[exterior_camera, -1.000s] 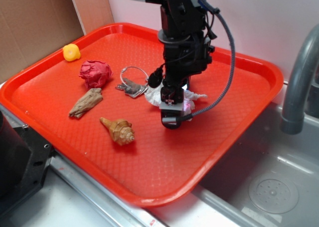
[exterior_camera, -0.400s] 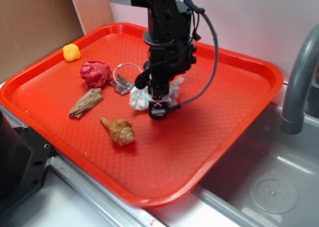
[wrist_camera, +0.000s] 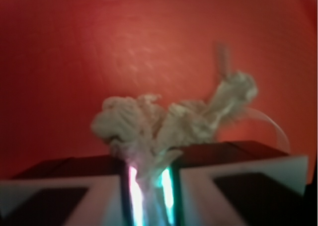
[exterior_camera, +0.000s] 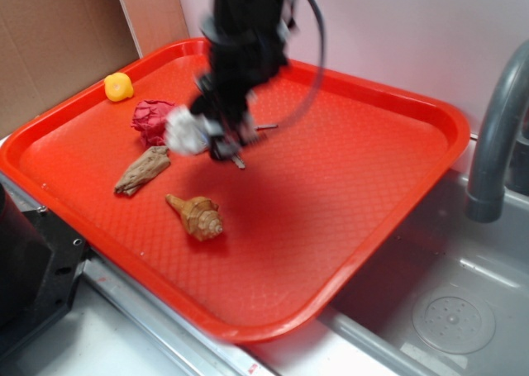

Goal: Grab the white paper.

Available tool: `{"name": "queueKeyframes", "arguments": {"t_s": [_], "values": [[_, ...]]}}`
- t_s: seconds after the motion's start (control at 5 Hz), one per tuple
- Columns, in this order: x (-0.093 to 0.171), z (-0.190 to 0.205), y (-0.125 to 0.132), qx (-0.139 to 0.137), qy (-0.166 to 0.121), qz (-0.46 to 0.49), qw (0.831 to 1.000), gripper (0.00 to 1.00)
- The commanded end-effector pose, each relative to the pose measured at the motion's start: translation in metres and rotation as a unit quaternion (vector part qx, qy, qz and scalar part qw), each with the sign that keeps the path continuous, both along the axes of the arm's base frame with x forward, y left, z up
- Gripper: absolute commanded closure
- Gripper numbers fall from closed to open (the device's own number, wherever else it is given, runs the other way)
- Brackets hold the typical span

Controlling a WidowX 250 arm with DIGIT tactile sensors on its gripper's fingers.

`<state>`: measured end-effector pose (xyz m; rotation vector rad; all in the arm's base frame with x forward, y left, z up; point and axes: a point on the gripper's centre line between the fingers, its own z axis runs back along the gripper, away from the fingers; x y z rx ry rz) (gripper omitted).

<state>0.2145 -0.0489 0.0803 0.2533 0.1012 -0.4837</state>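
The white paper point(exterior_camera: 183, 132) is a crumpled, ragged wad pinched between the jaws of my gripper point(exterior_camera: 208, 140), which is motion-blurred over the left-centre of the red tray point(exterior_camera: 397, 111). In the wrist view the white paper point(wrist_camera: 169, 121) bulges out ahead of my gripper point(wrist_camera: 149, 186), and its lower part is squeezed in the narrow gap between the two fingers. The wad hangs close beside the crumpled red paper ball point(exterior_camera: 157, 120). The arm hides whatever lies behind it.
A brown crumpled scrap point(exterior_camera: 142, 169) and a seashell point(exterior_camera: 196, 216) lie on the tray's left half, with a small yellow object point(exterior_camera: 119, 87) at the far left. A thin key ring arc point(wrist_camera: 272, 124) shows right of the wad. A grey faucet point(exterior_camera: 496, 145) and a sink point(exterior_camera: 446, 310) stand at right.
The gripper has swung left across the tray with the white paper in it, from the tray's middle to beside the red paper ball. The keys no longer lie where they were.
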Motion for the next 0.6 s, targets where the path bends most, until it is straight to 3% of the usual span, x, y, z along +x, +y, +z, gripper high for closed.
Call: {"name": "queueKeyframes", "arguments": {"t_s": [0.0,0.4], "values": [[0.0,0.094,0.003,-0.051,-0.087,0.124,0.987,1.0],[0.005,0.122,0.007,-0.06,-0.093,0.154,0.982,1.0]]}}
